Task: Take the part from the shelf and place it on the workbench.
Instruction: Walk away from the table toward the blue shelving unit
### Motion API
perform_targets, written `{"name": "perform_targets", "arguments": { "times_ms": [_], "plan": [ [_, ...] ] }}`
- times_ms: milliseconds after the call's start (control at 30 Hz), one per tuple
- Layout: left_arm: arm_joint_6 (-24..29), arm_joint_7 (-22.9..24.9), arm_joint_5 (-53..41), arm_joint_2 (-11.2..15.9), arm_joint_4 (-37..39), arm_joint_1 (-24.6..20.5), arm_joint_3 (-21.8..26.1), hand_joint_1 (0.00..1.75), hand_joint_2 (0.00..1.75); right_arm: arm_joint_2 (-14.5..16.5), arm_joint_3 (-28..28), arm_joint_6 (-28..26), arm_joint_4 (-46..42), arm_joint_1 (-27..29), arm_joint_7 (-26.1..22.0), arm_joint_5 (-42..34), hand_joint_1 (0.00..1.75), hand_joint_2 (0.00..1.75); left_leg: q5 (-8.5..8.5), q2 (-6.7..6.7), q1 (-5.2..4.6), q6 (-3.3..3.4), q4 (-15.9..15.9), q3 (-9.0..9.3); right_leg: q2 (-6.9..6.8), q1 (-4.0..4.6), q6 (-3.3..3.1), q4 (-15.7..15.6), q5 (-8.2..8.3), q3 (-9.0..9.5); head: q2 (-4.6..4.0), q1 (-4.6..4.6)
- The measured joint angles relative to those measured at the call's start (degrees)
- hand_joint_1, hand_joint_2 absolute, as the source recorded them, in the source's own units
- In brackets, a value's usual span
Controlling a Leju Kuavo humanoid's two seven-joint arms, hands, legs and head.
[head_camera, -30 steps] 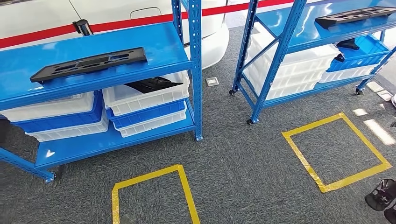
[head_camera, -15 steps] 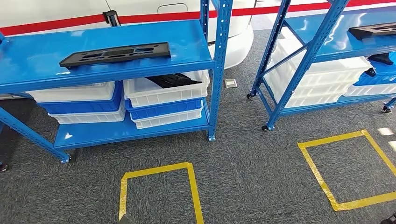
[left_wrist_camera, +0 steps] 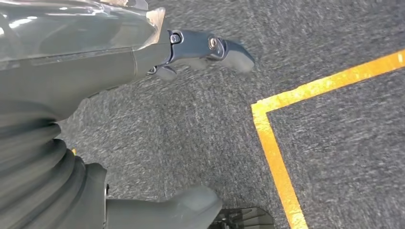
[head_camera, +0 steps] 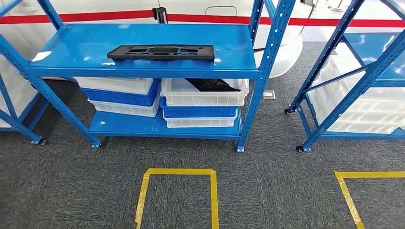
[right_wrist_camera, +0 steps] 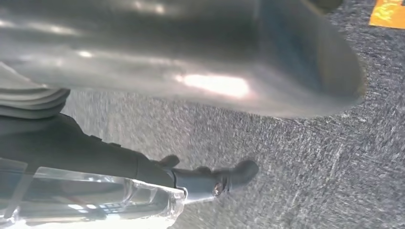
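Note:
A long flat black part [head_camera: 161, 52] with cut-outs lies on the top board of the blue shelf [head_camera: 143, 71], straight ahead in the head view. My left hand [left_wrist_camera: 95, 71] hangs over grey carpet beside a yellow tape line. Its fingers [left_wrist_camera: 210, 47] are stretched out, the thumb [left_wrist_camera: 167, 210] stands apart, and it holds nothing. My right hand [right_wrist_camera: 119, 167] also hangs above the carpet, with its fingers [right_wrist_camera: 224, 177] extended and nothing in them.
White and blue bins [head_camera: 200, 102] are stacked on the lower board, and one white bin holds another black part [head_camera: 210, 85]. A second blue shelf [head_camera: 353, 86] stands to the right. Yellow tape squares [head_camera: 176, 191] mark the carpet. A white vehicle [head_camera: 286, 43] is behind.
The whole picture has shifted rightward, so the camera has turned left. The shelf with the black part now sits centred and square in front. The right shelf has slid toward the edge.

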Motion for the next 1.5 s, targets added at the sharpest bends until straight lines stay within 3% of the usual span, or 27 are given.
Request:
{"name": "perform_targets", "arguments": {
  "times_ms": [33, 100, 167, 233, 267, 300, 333, 400, 467, 567, 633, 700, 767, 800, 833, 900, 967, 1033, 1133, 1300, 1367, 1500],
  "plan": [
    [0.01, 0.05, -0.03, 0.04, 0.00, 0.06, 0.01, 0.00, 1.75, 0.04, 0.00, 0.00, 0.00, -0.04, 0.00, -0.03, 0.00, 0.00, 0.00, -0.24, 0.12, -0.28, 0.00, -0.12, -0.58, -0.16, -0.42, -0.04, 0.08, 0.21, 0.00, -0.01],
    [0.03, 0.14, -0.11, 0.14, 0.00, 0.13, 0.01, 0.00, 1.75, 0.10, 0.00, 0.00, -0.01, -0.11, 0.00, -0.03, 0.00, 0.00, -1.08, 1.98, 0.16, -0.86, 1.59, -0.89, -1.72, -0.46, -1.28, -0.23, 0.24, 0.59, 0.00, -0.17],
    [0.04, 0.19, -0.27, 0.16, 0.00, 0.05, 0.00, 0.00, 1.75, 0.09, 0.00, 0.00, -0.02, 0.06, 0.00, 0.02, 0.00, 0.00, -4.35, 5.61, 0.21, -1.41, 7.27, -3.54, -3.11, -0.45, -2.09, -0.34, 0.11, 0.88, 0.00, -0.43],
    [0.02, 0.20, -0.43, 0.14, 0.00, 0.02, -0.01, 0.00, 1.75, 0.07, 0.01, 0.00, -0.02, 0.31, 0.00, 0.12, 0.00, 0.00, -7.42, 6.96, 0.55, -1.91, 14.64, -7.34, -4.68, -0.22, -2.54, -0.33, -0.15, 1.00, 0.00, -0.52],
    [0.02, 0.20, -0.45, 0.13, 0.00, 0.06, -0.01, 0.00, 1.75, 0.07, 0.01, 0.00, -0.02, 0.36, 0.00, 0.19, 0.00, 0.00, -7.58, 7.16, 0.72, -2.10, 16.39, -8.37, -5.42, -0.16, -2.61, -0.33, -0.26, 1.06, 0.00, -0.52],
    [0.02, 0.21, -0.47, 0.14, 0.00, 0.09, -0.01, 0.00, 1.75, 0.08, 0.03, 0.00, -0.02, 0.35, 0.00, 0.25, 0.00, 0.00, -6.58, 7.40, 0.85, -2.22, 15.86, -8.25, -6.10, -0.15, -2.60, -0.32, -0.38, 1.16, 0.00, -0.55],
    [0.02, 0.21, -0.47, 0.17, 0.00, 0.10, -0.01, 0.00, 1.75, 0.11, 0.05, 0.00, -0.02, 0.33, 0.00, 0.28, 0.00, 0.00, -4.72, 7.86, 0.94, -2.22, 13.02, -6.89, -6.70, -0.15, -2.50, -0.32, -0.54, 1.33, 0.00, -0.54],
    [0.03, 0.22, -0.49, 0.25, 0.00, 0.04, -0.01, 0.00, 1.75, 0.19, 0.11, 0.00, -0.02, 0.30, 0.01, 0.32, 0.00, 0.00, -1.15, 9.96, 0.83, -1.87, 5.03, -2.67, -7.79, 0.06, -2.06, -0.32, -0.96, 1.81, 0.00, -0.56],
    [0.03, 0.22, -0.52, 0.28, 0.00, -0.09, -0.01, 0.00, 1.75, 0.25, 0.16, 0.00, -0.03, 0.25, 0.02, 0.31, 0.00, 0.00, -0.09, 11.12, 0.43, -1.26, 0.92, -0.55, -8.69, 0.43, -1.44, -0.35, -1.37, 2.16, 0.00, -0.45],
    [0.02, 0.24, -0.54, 0.28, 0.00, -0.09, -0.01, 0.00, 1.75, 0.28, 0.24, -0.11, -0.04, 0.02, 0.08, 0.27, 0.00, 0.00, -0.03, 9.55, 0.07, -0.22, 0.16, -0.39, -9.70, 0.63, -0.46, -0.46, -1.77, 2.56, 0.00, -0.35],
    [-0.01, 0.32, -0.60, 0.23, 0.00, -0.13, -0.02, 0.00, 1.75, 0.30, 0.28, -0.39, -0.04, -0.03, 0.33, 0.06, 0.00, 0.00, 0.48, 8.59, 0.36, 0.63, -0.62, 0.04, -7.60, 0.49, -0.30, 2.36, -3.44, 1.37, 0.00, -0.15],
    [-0.06, 0.44, -0.74, 0.11, 0.00, -0.23, -0.10, 0.00, 1.75, 0.33, 0.28, -0.58, -0.04, 0.16, 0.88, -0.17, 0.00, 0.00, 0.68, 7.67, 0.53, 1.06, -0.87, 0.15, -4.56, 0.21, -0.59, 9.60, -6.61, -2.32, 0.00, 0.18],
    [-0.11, 0.54, -0.84, -0.01, 0.00, -0.24, -0.27, 0.00, 1.75, 0.29, 0.28, -0.62, -0.04, 0.49, 1.39, -0.22, 0.00, 0.00, 0.62, 6.64, 0.51, 1.10, -0.83, 0.15, -3.57, 0.05, -0.30, 15.58, -8.25, -5.78, 0.00, 0.29],
    [-0.13, 0.58, -0.86, -0.03, 0.00, -0.22, -0.34, 0.00, 1.75, 0.25, 0.28, -0.63, -0.04, 0.63, 1.55, -0.23, 0.00, 0.00, 0.57, 6.19, 0.54, 1.06, -0.78, 0.18, -3.48, -0.06, 0.18, 15.70, -7.69, -6.22, 0.00, 0.31],
    [-0.14, 0.61, -0.87, -0.03, 0.00, -0.21, -0.39, 0.00, 1.75, 0.19, 0.28, -0.64, -0.04, 0.69, 1.66, -0.25, 0.00, 0.00, 0.49, 5.79, 0.63, 0.92, -0.70, 0.24, -3.46, -0.28, 0.84, 13.38, -6.15, -5.50, 0.00, 0.30],
    [-0.15, 0.62, -0.87, -0.01, 0.00, -0.20, -0.45, 0.00, 1.75, 0.14, 0.28, -0.68, -0.03, 0.64, 1.75, -0.27, 0.00, 0.00, 0.11, 5.26, 0.72, 0.34, -0.26, 0.29, -3.33, -0.71, 1.95, 5.46, -2.35, -2.32, 0.00, 0.36],
    [-0.15, 0.64, -0.87, 0.03, 0.00, -0.21, -0.50, 0.00, 1.75, 0.22, 0.28, -0.79, -0.02, 0.55, 1.75, -0.24, 0.00, 0.87, -0.32, 5.05, 0.54, -0.44, 0.21, 0.24, -3.15, -0.71, 1.62, 0.88, -0.38, -0.40, 0.00, 0.41],
    [-0.14, 0.66, -0.87, 0.08, 0.00, -0.20, -0.52, 0.00, 1.75, 0.33, 0.28, -0.92, -0.02, 0.61, 1.76, -0.17, 0.00, 1.75, -0.49, 5.05, 0.39, -0.30, 0.32, 0.16, -3.10, -0.74, 0.74, 0.50, -0.08, -0.20, 0.00, 0.36],
    [-0.13, 0.66, -0.92, 0.12, 0.00, -0.19, -0.58, 0.00, 1.75, 0.38, 0.28, -1.15, -0.02, 0.69, 1.87, 0.04, 0.00, 1.75, -0.35, 5.20, 0.47, 0.92, 0.15, 0.30, -3.04, -0.65, 0.51, 0.44, 0.02, -0.08, 0.00, 0.27],
    [-0.82, 0.02, -0.89, 0.10, 0.00, -0.20, -0.68, 0.00, 1.75, 0.40, 0.28, -1.45, -0.02, 0.67, 2.39, 0.01, 0.00, 1.75, -0.27, 5.28, 0.58, 0.80, -0.24, 0.61, -3.03, -0.30, -0.25, 0.47, -0.06, 0.02, 0.00, 0.27],
    [-1.27, -0.40, -0.81, 0.10, 0.00, -0.20, -0.68, 0.00, 1.75, 0.39, 0.28, -1.25, -0.01, 0.67, 2.89, 0.00, 0.00, 1.75, -0.26, 5.30, 0.64, 0.35, -0.30, 0.62, -3.03, -0.20, -0.37, 0.49, -0.09, 0.00, 0.00, 0.27],
    [-1.44, -0.49, -0.74, 0.09, 0.00, -0.19, -0.68, 0.00, 1.75, 0.38, 0.28, -0.96, -0.01, 0.65, 3.57, 0.19, 0.00, 1.75, -0.30, 5.31, 0.79, -1.16, -0.38, 0.63, -3.03, 0.12, -0.46, 0.52, -0.14, -0.10, 0.00, 0.31]
  ]
}}
